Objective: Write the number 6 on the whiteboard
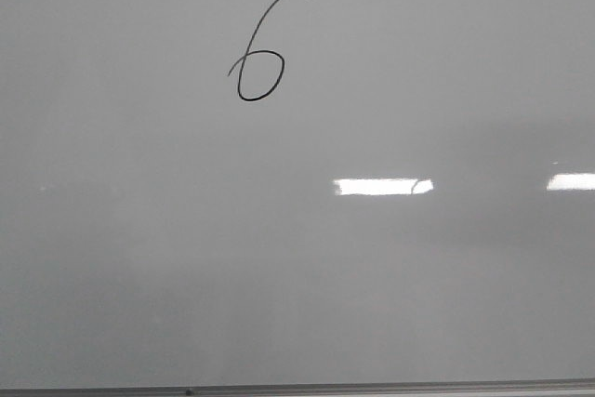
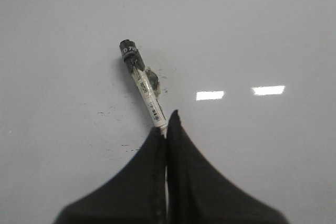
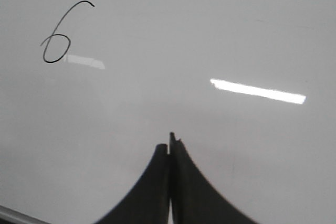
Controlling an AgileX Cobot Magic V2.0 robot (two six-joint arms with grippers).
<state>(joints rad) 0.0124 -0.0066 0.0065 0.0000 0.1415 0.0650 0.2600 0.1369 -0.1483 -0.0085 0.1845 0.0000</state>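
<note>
Presently catalogued, nearest first, all placed against the whiteboard (image 1: pixel 297 258).

Left end effector (image 2: pixel 167 121): clenched on a marker (image 2: pixel 143 85), barrel white with label print, dark tip end pointing away from the fingers toward the board face. Judged light, rigid and smooth-bodied; grip low on the barrel suits it, though a slick barrel could twist under writing pressure.

Right end effector (image 3: pixel 171 142): fingers pressed together, nothing visibly held, hanging over bare board.

Faint ink specks (image 2: pixel 113 111): on the board beside the marker.

Frame edge (image 1: pixel 372 388): thin grey strip along the board's near border in the front view.

Number 6 (image 1: pixel 257 55): farther up the board, left of centre, stem slanted, loop closed; digit judged complete.

Open room: broad unmarked board right of and nearer than the digit, only glare patches (image 1: pixel 381 187) there. Wet ink judged smudge-prone.
</note>
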